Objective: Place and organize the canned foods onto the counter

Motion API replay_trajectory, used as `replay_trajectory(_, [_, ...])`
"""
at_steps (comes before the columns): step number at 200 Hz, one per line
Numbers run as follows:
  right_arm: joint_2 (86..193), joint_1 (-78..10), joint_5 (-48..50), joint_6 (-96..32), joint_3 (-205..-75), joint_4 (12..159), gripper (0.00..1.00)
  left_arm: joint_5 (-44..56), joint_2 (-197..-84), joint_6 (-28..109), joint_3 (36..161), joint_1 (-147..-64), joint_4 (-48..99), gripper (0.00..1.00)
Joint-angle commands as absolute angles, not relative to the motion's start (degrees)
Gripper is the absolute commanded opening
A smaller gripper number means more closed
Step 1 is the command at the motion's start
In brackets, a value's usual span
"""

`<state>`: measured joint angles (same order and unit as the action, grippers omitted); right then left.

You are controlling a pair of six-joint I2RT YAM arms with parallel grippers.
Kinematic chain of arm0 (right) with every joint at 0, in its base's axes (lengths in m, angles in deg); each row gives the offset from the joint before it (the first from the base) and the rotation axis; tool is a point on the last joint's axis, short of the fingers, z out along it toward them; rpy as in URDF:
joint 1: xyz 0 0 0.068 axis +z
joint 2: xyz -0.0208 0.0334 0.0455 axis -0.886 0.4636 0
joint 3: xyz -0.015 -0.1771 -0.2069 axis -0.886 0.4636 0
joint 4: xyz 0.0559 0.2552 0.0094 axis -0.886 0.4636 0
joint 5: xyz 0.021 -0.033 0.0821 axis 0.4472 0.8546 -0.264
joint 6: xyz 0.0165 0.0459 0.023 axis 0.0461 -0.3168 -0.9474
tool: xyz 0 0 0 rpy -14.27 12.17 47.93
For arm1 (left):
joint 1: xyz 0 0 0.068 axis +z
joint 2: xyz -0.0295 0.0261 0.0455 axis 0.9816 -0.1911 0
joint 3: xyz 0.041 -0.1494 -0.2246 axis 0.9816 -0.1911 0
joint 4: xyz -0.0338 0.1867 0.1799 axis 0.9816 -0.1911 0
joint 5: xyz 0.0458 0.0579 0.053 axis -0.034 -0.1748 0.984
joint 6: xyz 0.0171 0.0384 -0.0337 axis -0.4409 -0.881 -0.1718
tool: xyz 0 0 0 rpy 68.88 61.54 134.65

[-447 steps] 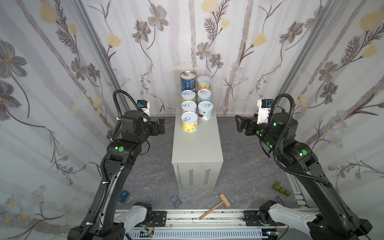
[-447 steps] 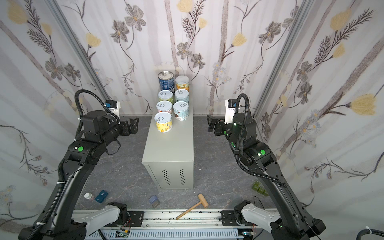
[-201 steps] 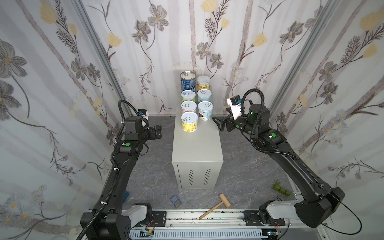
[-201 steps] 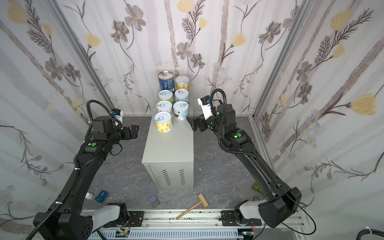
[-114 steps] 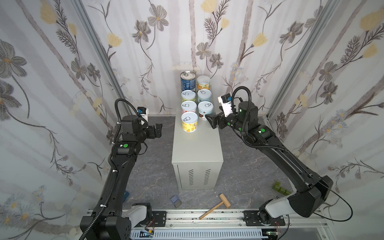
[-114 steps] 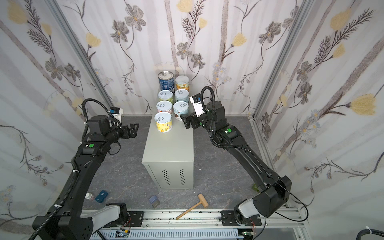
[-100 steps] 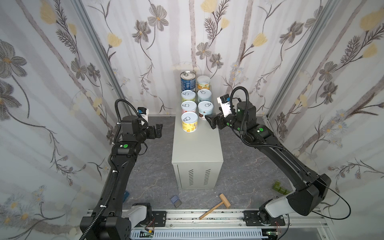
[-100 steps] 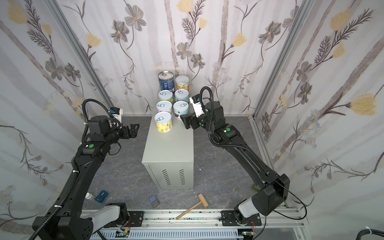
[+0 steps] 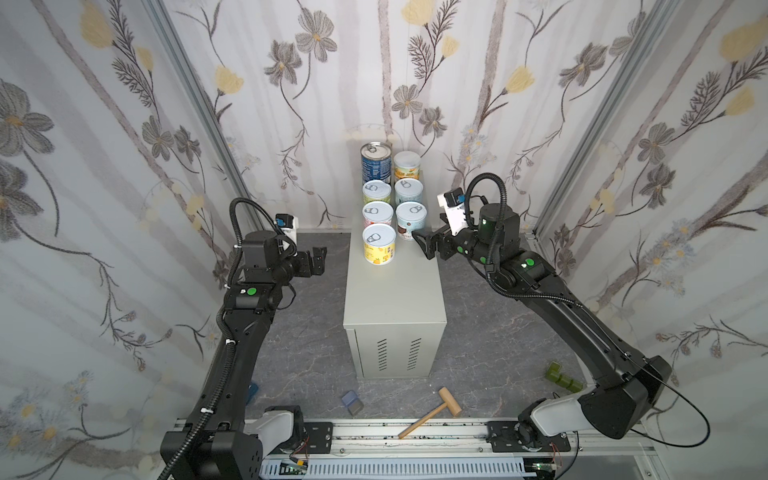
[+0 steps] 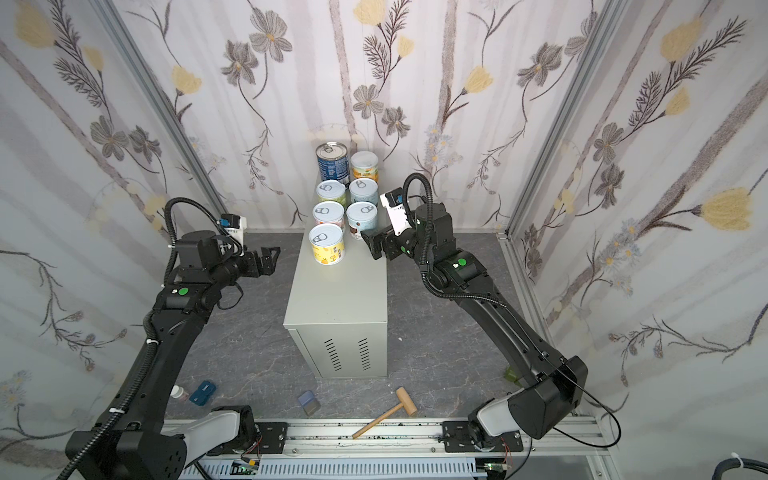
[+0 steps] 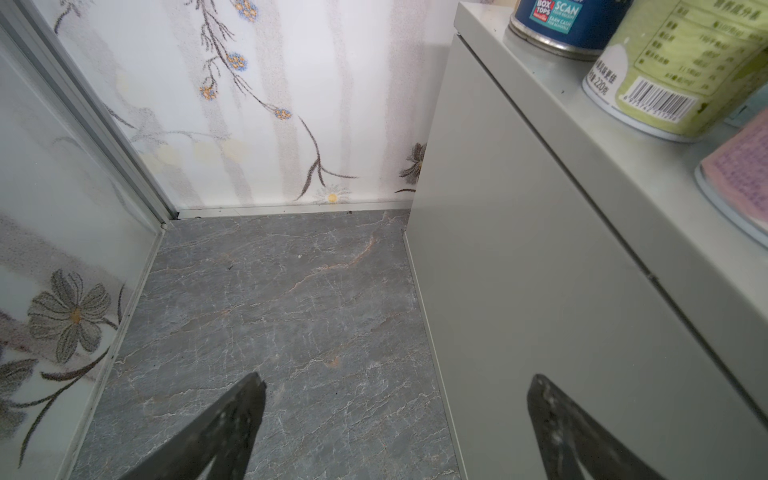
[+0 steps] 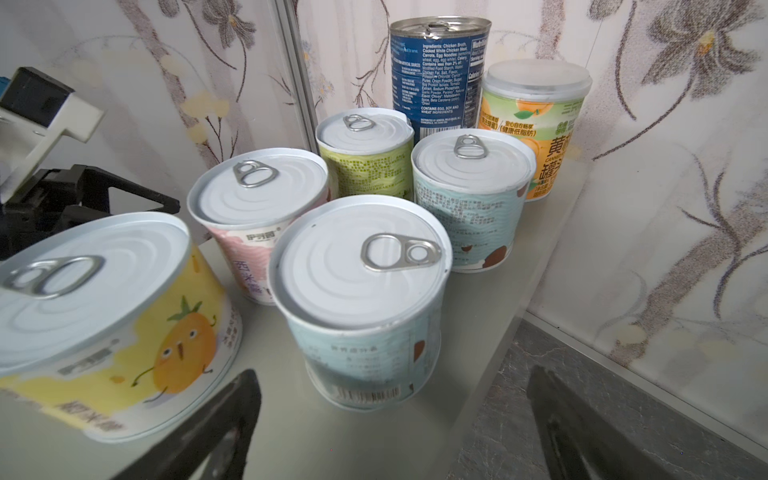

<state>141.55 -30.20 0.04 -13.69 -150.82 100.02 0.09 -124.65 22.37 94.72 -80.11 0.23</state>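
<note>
I read my left tool (image 9: pixel 319 258) as spread wide and empty, forearm raised, wrist level. My right tool (image 9: pixel 423 246) is equally wide and empty, arm stretched forward and inward.

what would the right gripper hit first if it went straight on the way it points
Most likely the nearest pale blue can on the counter: in the wrist view it sits ahead of the open right gripper.

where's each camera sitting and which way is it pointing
Top views: high at the front, looking down and forward at the tall light-grey metal box; both black arms show.
Left wrist: on the left arm, faces the dark marbled floor beside the box; the open left gripper shows.
Right wrist: faces the white-lidded cans on the box; the open right gripper shows.
Shared by top and right wrist views: yellow pineapple-label can.
</note>
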Motion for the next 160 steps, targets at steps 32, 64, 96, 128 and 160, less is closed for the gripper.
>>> replay_trajectory(32, [132.6, -35.9, -4.6, -12.3, -147.4, 103.2, 1.0, 0.1, -125.4, 23.2, 95.6, -80.0, 1.6, 1.0])
replay_trajectory(64, [129.9, -39.3, 2.8, -14.7, -145.3, 104.1, 1.0, 1.7, -126.6, 23.7, 95.4, -80.1, 0.6, 1.0])
replay_trajectory(96, [129.8, -42.8, 15.5, -17.6, -141.3, 103.9, 1.0, 4.1, -129.1, 21.9, 93.6, -80.0, 1.0, 1.0])
replay_trajectory(128, [129.7, -45.2, 29.3, -19.9, -132.4, 96.8, 1.0, 6.6, -132.2, 20.9, 84.9, -80.0, 8.7, 1.0])
replay_trajectory(160, [126.5, -47.6, 32.6, -18.8, -116.3, 78.3, 1.0, 12.8, -131.7, 22.3, 71.4, -80.0, 25.4, 0.99])
